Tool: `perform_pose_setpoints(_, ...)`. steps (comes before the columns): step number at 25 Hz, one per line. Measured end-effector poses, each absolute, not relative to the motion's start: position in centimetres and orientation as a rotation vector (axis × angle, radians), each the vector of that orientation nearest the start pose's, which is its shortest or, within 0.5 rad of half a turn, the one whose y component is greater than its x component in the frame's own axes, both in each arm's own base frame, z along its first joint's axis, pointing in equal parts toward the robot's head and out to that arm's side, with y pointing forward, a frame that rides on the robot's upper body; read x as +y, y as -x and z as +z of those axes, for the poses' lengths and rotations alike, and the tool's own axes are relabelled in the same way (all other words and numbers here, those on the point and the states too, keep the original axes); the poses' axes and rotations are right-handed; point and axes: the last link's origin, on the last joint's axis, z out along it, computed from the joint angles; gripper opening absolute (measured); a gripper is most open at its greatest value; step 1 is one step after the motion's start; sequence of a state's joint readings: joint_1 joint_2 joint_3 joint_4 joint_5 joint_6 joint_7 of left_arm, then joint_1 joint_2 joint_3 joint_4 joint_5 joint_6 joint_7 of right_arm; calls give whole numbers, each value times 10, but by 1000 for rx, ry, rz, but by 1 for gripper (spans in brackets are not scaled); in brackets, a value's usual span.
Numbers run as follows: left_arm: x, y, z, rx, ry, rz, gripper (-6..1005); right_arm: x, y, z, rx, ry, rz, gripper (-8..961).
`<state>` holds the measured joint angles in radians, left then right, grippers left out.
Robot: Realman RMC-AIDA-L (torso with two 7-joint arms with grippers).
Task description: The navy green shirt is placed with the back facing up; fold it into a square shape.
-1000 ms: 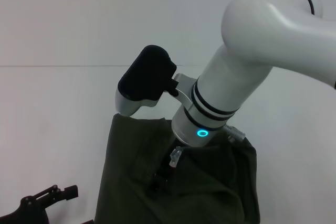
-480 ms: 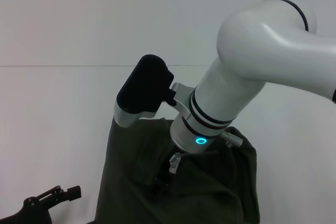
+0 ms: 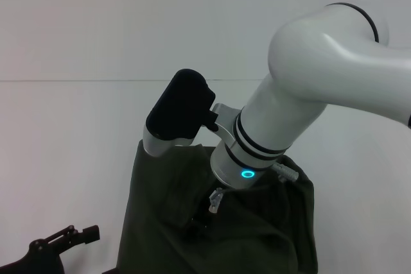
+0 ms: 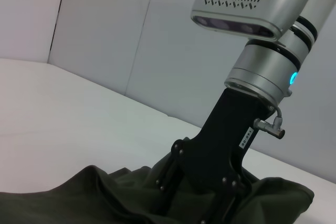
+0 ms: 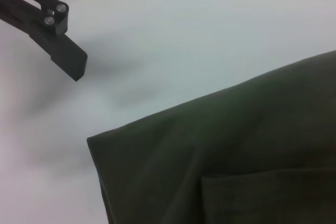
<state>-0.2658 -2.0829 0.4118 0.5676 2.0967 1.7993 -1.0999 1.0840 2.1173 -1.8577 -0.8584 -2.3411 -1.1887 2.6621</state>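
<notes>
The navy green shirt lies bunched on the white table at the near centre, with its far edge rumpled. My right gripper comes straight down into its middle, and the left wrist view shows its black body sunk among the folds. My left gripper hovers low just off the shirt's left edge, touching nothing. The right wrist view looks down on a shirt corner, with part of the left gripper beyond it over bare table.
A white table spreads to the left and far side of the shirt, meeting a white wall behind. My big white right arm hangs over the shirt's right half.
My right wrist has dipped slightly over the shirt. The left gripper has stayed where it was. The cloth has barely shifted.
</notes>
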Motion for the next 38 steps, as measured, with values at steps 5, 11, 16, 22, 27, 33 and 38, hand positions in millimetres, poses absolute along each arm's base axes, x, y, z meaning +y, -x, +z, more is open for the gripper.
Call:
perform_pose_setpoints(5,220,333,10,-699,2575,-878,945,366,-75,-130,481,2834,-624,585)
perform_pose_setpoints(11,220,333,10,-699,2576,-878,945,365,-75,-130,487,2835,-630,367)
perform_pose_setpoints(16,220,333,10,-698,2578,-877,945,365,-75,-130,489,2836,-634,257)
perform_pose_setpoints(22,220,332,10,-692,2581,-883,945,364,-77,-128,521,2837,-619,125)
perform_pose_setpoints(27,219,332,11,-692,2579,-883,945,367,-81,-125,603,2818,-560,36)
perform_pose_setpoints(33,219,333,11,-695,2574,-883,945,373,-91,-110,756,2767,-412,36)
perform_pose_setpoints(38,219,333,11,-695,2572,-888,945,386,-106,-86,897,2675,-243,36)
